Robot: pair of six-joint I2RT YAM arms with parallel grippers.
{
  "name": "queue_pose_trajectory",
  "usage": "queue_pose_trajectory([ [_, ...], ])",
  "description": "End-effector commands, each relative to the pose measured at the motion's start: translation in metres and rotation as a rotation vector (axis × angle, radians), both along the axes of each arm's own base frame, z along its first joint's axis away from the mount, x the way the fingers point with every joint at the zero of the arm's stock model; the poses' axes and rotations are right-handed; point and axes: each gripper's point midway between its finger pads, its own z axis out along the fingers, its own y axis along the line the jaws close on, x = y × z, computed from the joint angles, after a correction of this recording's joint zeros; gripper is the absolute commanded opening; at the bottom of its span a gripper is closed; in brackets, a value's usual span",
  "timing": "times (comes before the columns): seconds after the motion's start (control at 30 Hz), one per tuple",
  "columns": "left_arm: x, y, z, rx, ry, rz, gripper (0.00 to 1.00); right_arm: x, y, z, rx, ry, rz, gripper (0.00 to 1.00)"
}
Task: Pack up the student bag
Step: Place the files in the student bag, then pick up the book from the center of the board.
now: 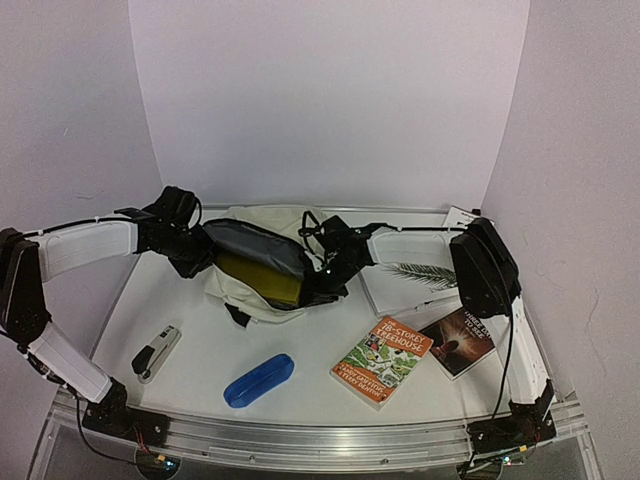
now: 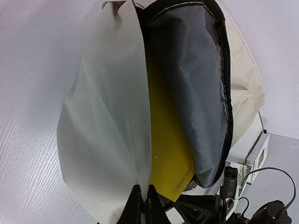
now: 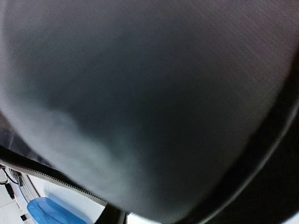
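The left gripper (image 2: 142,207) has its jaws pinched tight together on a fold of cream fabric at the mouth of the student bag (image 2: 107,126), which rises straight ahead of the fingertips. The pinch seems meant to lift the front panel so that the mouth gapes. Just beyond the jaws the grey lining (image 2: 191,84) bows away, and a flat yellow item (image 2: 168,149) stands inside, between panel and lining.

The right gripper (image 1: 335,268) sits at the opposite end of the mouth, against the bag's dark rim. Its wrist view is filled by lining and its fingers barely show, so it cannot be told whether those jaws have closed on the rim or stand apart. Its position suggests it is there to take the far side, so the opening is stretched between the two arms.

Just beside the right gripper lies a white booklet (image 1: 415,275) with a leaf print. Further toward the arm bases are a colourful book (image 1: 382,360) and a darker book (image 1: 460,340). Toward the bases from the left gripper lies a stapler (image 1: 157,352), with a blue pencil case (image 1: 258,380) between stapler and books. All of these lie outside the bag, probably waiting to go in.
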Motion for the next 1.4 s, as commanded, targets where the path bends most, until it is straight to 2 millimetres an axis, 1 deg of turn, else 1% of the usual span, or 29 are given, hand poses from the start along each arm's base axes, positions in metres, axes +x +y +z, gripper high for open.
queue_pose_trajectory([
  [0.0, 0.009, -0.004, 0.028, -0.041, -0.087, -0.005, 0.0, 0.014, 0.011, 0.061, 0.097, -0.063, -0.028, 0.0],
  [0.13, 0.011, -0.004, 0.033, -0.021, -0.096, -0.021, 0.0, 0.025, 0.007, 0.115, 0.178, -0.101, -0.052, 0.0],
  [0.23, 0.015, -0.003, 0.042, 0.019, -0.109, -0.041, 0.0, 0.028, 0.007, 0.168, 0.276, -0.129, -0.051, 0.0],
  [0.27, 0.015, -0.002, 0.045, 0.033, -0.109, -0.049, 0.0, 0.029, 0.006, 0.182, 0.3, -0.143, -0.048, 0.0],
  [0.3, 0.017, 0.001, 0.05, 0.052, -0.122, -0.041, 0.0, 0.029, 0.003, 0.193, 0.316, -0.155, -0.05, 0.0],
  [0.37, 0.021, 0.003, 0.06, 0.073, -0.144, -0.045, 0.0, 0.03, 0.001, 0.205, 0.336, -0.152, -0.053, 0.0],
  [0.47, 0.03, -0.002, 0.087, 0.076, -0.208, -0.07, 0.0, 0.032, -0.003, 0.203, 0.343, -0.114, -0.059, 0.0],
  [0.5, 0.032, -0.002, 0.087, 0.077, -0.208, -0.071, 0.0, 0.031, -0.002, 0.203, 0.347, -0.109, -0.052, 0.0],
  [0.53, 0.033, -0.004, 0.087, 0.077, -0.209, -0.079, 0.0, 0.033, -0.001, 0.202, 0.34, -0.125, -0.046, 0.0],
  [0.57, 0.034, -0.006, 0.081, 0.073, -0.198, -0.091, 0.0, 0.035, -0.001, 0.197, 0.328, -0.137, -0.043, 0.0],
  [0.6, 0.032, -0.01, 0.069, 0.059, -0.17, -0.102, 0.0, 0.038, 0.001, 0.189, 0.321, -0.125, -0.042, 0.0],
  [0.63, 0.031, -0.016, 0.062, 0.033, -0.156, -0.12, 0.0, 0.039, 0.005, 0.193, 0.344, -0.111, -0.027, 0.0],
  [0.67, 0.032, -0.024, 0.065, 0.009, -0.179, -0.145, 0.0, 0.04, 0.01, 0.205, 0.366, -0.138, -0.012, 0.0],
  [0.7, 0.031, -0.025, 0.063, 0.006, -0.19, -0.145, 0.0, 0.04, 0.012, 0.208, 0.364, -0.174, 0.002, 0.0],
  [0.73, 0.029, -0.019, 0.054, 0.015, -0.167, -0.115, 0.0, 0.037, 0.014, 0.205, 0.363, -0.189, 0.032, 0.0],
  [0.77, 0.026, -0.012, 0.042, 0.025, -0.133, -0.082, 0.0, 0.032, 0.015, 0.192, 0.349, -0.176, 0.056, 0.0],
  [0.8, 0.022, -0.003, 0.026, 0.034, -0.081, -0.056, 0.0, 0.026, 0.014, 0.172, 0.326, -0.138, 0.07, 0.0],
  [0.87, 0.013, 0.007, 0.002, 0.043, -0.003, -0.04, 0.0, 0.016, 0.011, 0.14, 0.295, -0.081, 0.105, 0.0],
  [0.93, 0.005, 0.009, -0.009, 0.042, 0.026, -0.038, 0.01, 0.013, 0.005, 0.124, 0.26, -0.087, 0.117, 0.01],
  [0.97, 0.001, 0.01, -0.015, 0.035, 0.036, -0.028, 0.03, 0.013, 0.003, 0.12, 0.249, -0.097, 0.119, 0.05],
  [1.0, 0.0, 0.011, -0.015, 0.023, 0.025, -0.02, 0.05, 0.014, 0.003, 0.115, 0.241, -0.103, 0.121, 0.13],
  [1.03, -0.002, 0.011, -0.017, 0.011, 0.016, -0.012, 0.09, 0.015, 0.002, 0.111, 0.234, -0.107, 0.123, 0.17],
  [1.1, -0.003, 0.012, -0.017, 0.005, 0.01, -0.012, 0.2, 0.018, 0.002, 0.107, 0.225, -0.115, 0.124, 0.27],
  [1.17, -0.001, 0.009, -0.011, 0.013, 0.0, -0.037, 0.31, 0.019, 0.001, 0.112, 0.233, -0.125, 0.133, 0.38],
  [1.23, 0.0, 0.008, -0.001, 0.024, -0.009, -0.064, 0.41, 0.022, -0.003, 0.126, 0.256, -0.144, 0.138, 0.51],
  [1.27, 0.001, 0.006, 0.005, 0.024, -0.018, -0.08, 0.48, 0.025, -0.007, 0.135, 0.272, -0.154, 0.137, 0.58],
  [1.3, 0.001, 0.005, 0.014, 0.022, -0.032, -0.096, 0.56, 0.029, -0.013, 0.146, 0.291, -0.163, 0.135, 0.65],
  [1.33, 0.001, 0.003, 0.025, 0.017, -0.051, -0.108, 0.62, 0.037, -0.023, 0.159, 0.311, -0.182, 0.125, 0.74],
  [1.37, 0.001, 0.004, 0.035, 0.015, -0.071, -0.117, 0.68, 0.045, -0.035, 0.168, 0.319, -0.197, 0.111, 0.81],
])
